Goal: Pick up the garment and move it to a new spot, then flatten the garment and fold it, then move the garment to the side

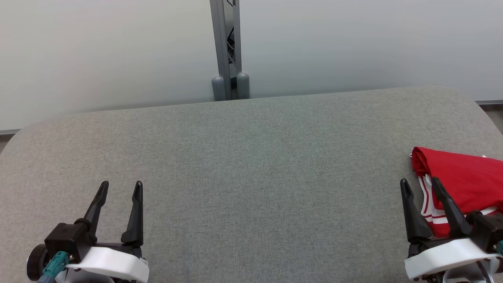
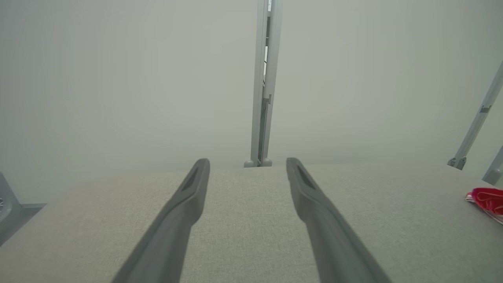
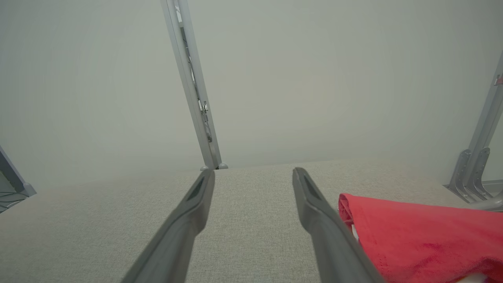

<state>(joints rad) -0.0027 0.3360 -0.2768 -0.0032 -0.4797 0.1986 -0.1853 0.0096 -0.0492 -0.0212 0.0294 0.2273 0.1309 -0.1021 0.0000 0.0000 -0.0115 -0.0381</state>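
The grey cloth-covered worktop (image 1: 251,165) runs wide across the head view, with a pale wall behind it and a thin grey post (image 1: 227,47) at the middle of its far edge. The red garment (image 1: 463,177) lies at the far right of the worktop as a compact bundle, with white stripes showing at its near side. Its right end is cut off by the picture edge.

The garment lies to the right of the right gripper (image 1: 419,181) and slightly ahead of it. Its rolled edge faces that gripper's outer finger, and its length seems to run rightward, away from the robot's middle. In the right wrist view the garment (image 3: 416,232) sits just beside the outer finger of that gripper (image 3: 253,173); I cannot tell whether they touch. The jaws are spread wide with nothing between them.

The left gripper (image 1: 121,184) hangs over bare worktop at the lower left, fingers likewise spread and empty. It is well apart from the garment (image 2: 487,198), which is a small red patch at the right edge of its wrist view.

The right arm is plainly the nearer one, so any reach for the garment would likely mean swinging that gripper rightward over the rolled edge.
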